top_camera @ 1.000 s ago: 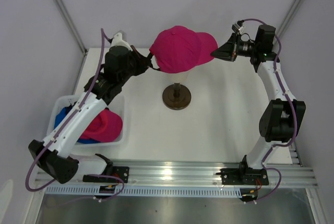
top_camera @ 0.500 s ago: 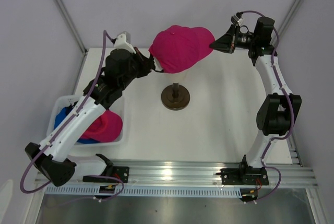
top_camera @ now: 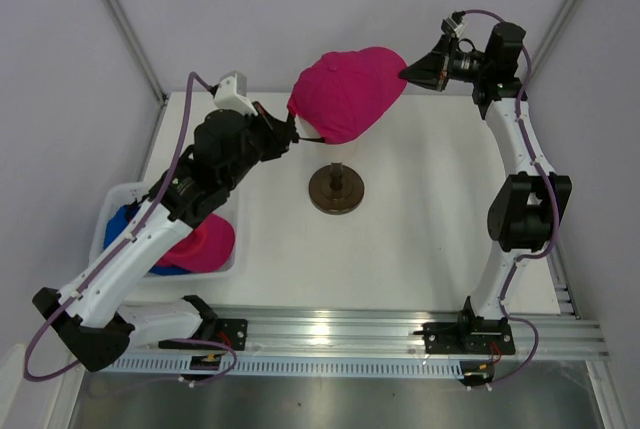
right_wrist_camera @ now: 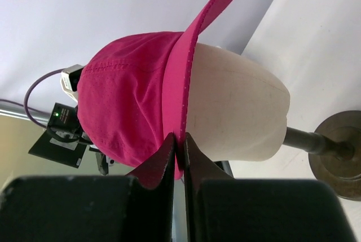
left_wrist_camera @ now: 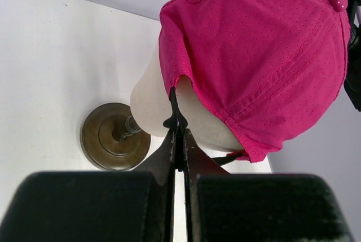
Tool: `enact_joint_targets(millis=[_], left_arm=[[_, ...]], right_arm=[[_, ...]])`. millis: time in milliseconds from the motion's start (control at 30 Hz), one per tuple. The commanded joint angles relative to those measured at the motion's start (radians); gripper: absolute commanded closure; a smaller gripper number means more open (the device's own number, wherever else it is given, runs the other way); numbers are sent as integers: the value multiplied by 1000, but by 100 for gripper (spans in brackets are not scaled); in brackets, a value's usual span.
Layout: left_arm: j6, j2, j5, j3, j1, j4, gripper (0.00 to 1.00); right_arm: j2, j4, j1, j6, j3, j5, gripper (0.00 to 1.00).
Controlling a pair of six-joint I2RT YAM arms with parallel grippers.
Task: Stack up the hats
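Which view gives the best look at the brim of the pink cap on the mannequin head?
Right wrist: the brim runs nearly edge-on across the frame, its curve clear, pinched by the right tool. Top external shows only a foreshortened sliver of it by that tool. Left wrist shows the pink cap from behind; brim hidden.

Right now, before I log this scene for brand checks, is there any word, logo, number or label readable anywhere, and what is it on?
No readable text anywhere.
pink cap: plain fabric, no logo in view.
mannequin head: bare.
white basket: no label shows.
dark board with a green light: any print is too small to read.
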Motion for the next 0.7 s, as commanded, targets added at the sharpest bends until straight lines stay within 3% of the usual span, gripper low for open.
enact_joint_targets(millis=[0,367,667], left_arm=[[0,-31,-24,37,-23,44,99],[-44,-3,-91,-16,-133,61,99],[-95,15,-140,-61,-166,47,99]], right_arm=[[14,93,-29,25,70,83,100],[29,16,-26,-35,72,100,100],[-15,-188,3,-228,-11,152,100]])
